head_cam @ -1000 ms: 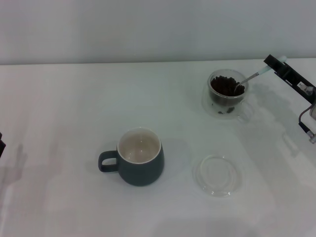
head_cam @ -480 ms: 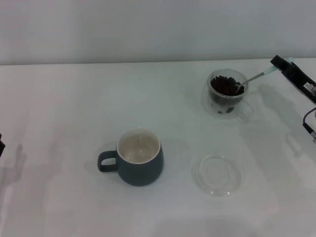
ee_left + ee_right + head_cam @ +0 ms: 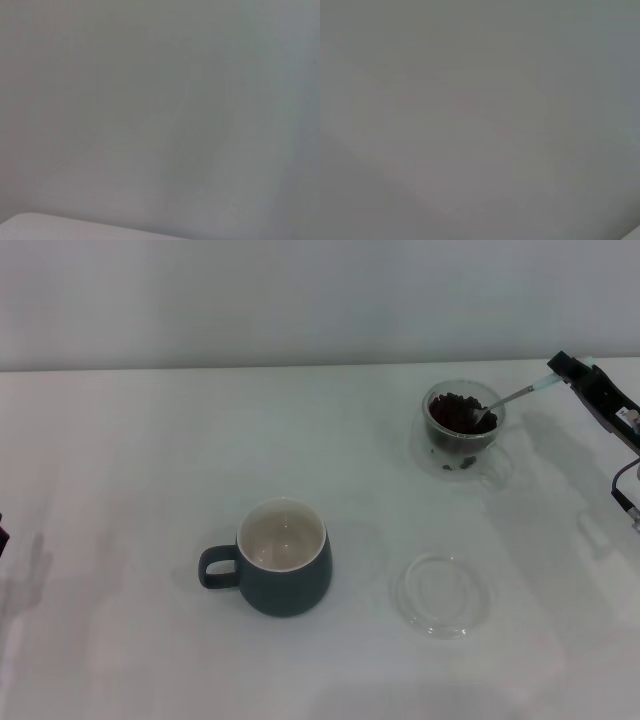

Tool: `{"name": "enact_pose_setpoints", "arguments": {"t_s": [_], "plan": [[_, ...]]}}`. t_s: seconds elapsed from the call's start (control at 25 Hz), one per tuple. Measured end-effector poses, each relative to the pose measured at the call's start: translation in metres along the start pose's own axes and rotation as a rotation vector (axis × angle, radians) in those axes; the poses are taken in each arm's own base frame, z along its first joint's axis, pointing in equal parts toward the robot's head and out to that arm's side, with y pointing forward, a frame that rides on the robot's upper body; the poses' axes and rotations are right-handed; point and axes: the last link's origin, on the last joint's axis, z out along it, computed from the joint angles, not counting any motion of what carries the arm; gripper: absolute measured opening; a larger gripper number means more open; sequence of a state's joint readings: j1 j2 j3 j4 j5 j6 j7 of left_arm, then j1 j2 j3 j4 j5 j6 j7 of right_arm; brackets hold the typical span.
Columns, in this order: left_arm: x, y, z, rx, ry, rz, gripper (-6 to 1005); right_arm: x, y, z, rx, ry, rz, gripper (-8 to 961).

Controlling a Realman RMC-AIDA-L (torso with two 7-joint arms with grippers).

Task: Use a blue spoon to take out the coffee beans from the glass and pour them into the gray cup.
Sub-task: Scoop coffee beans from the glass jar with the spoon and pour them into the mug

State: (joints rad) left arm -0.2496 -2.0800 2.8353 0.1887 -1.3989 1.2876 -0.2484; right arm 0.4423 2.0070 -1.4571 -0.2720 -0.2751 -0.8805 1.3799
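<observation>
Currently we have the right gripper (image 3: 572, 368) at the far right of the table (image 3: 150, 460), closed on the pale handle end of the blue spoon (image 3: 510, 397). Its metal bowl sits down inside the glass (image 3: 462, 425), among the coffee beans (image 3: 455, 412). We cannot tell whether any beans lie in the bowl yet.

Spoon axis: runs from the gripper, up and to the right, slanting down and leftward into the glass. Handle high, bowl low.

Glass: far right part of the table, near the back edge, just beside the gripper. A few beans show lower in the glass, near its base.

Gray cup (image 3: 284, 571): near the table's middle, toward the front, well apart from the glass. Its handle points to our left. Cream inside shows no beans. From the spoon bowl it lies toward us and to the left, so we judge the coming carry runs diagonally across the table, leftward and forward.

Clear saucer (image 3: 441, 594): flat on the table, between glass and cup but nearer the front, close to that carry line.

Right arm is the nearer arm and already has the tool. Left gripper: not visible; only a dark bit of the left arm shows at the left edge of the head view. Both wrist views show only blank grey surface.
</observation>
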Motion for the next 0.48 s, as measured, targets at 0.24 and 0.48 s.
{"name": "enact_pose_setpoints", "arguments": {"t_s": [0.24,0.48], "plan": [[-0.0003,0.0001,-0.0006,0.001,0.0,-0.001,789,0.0019,-0.0014,-0.0011,0.005,0.004,0.034,145],[-0.0004,-0.0006,-0.0011,0.004,0.0,0.0,789,0.0031,-0.0039,-0.0022,0.019,0.007,0.083,145]]}}
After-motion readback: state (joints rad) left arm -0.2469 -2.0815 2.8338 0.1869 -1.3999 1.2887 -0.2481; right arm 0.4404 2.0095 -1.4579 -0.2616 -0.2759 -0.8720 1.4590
